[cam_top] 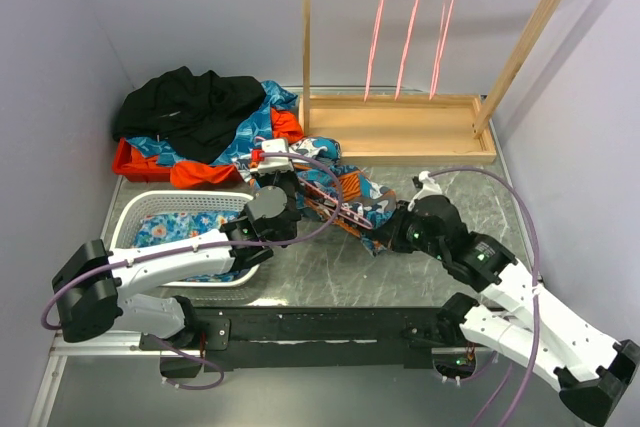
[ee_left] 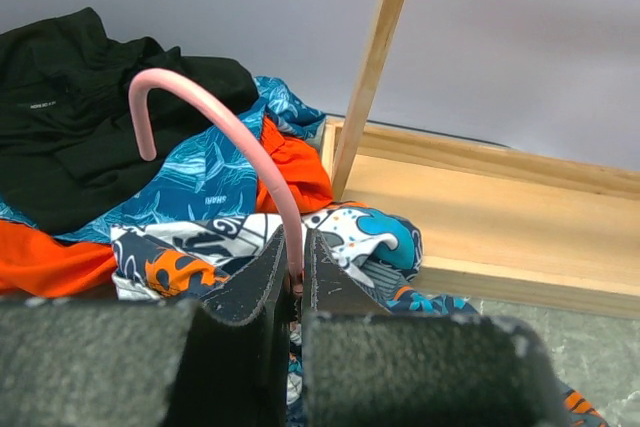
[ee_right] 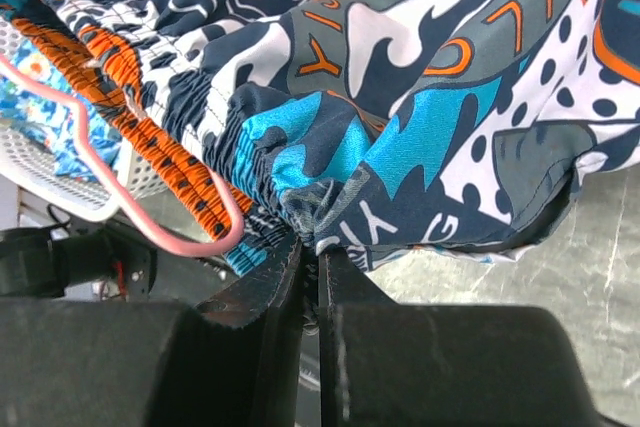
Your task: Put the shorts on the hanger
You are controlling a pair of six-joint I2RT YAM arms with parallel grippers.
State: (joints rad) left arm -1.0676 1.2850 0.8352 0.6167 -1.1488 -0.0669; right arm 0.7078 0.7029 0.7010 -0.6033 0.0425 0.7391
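Grey marbled table (cam_top: 330,277) is seen from above, and a wooden rack (cam_top: 400,132) is stood at the back with 3 pink hangers (cam_top: 410,22) hung from its rail. The shorts (cam_top: 350,197) are held up above the tabletop just in front of the rack's base, between both arms. The hanger (ee_left: 230,132) is pinched at its neck, just under the hook, by the left gripper (ee_left: 297,247), with the fingers pressed tight on the wire. A gathered edge of the shorts is clamped by the right gripper (ee_right: 312,252), jaws closed onto the cloth. Pink wire is seen lying against the orange waistband. A black garment (cam_top: 190,107) is heaped at the back left, and a white basket (cam_top: 135,212) is set beside the left arm.
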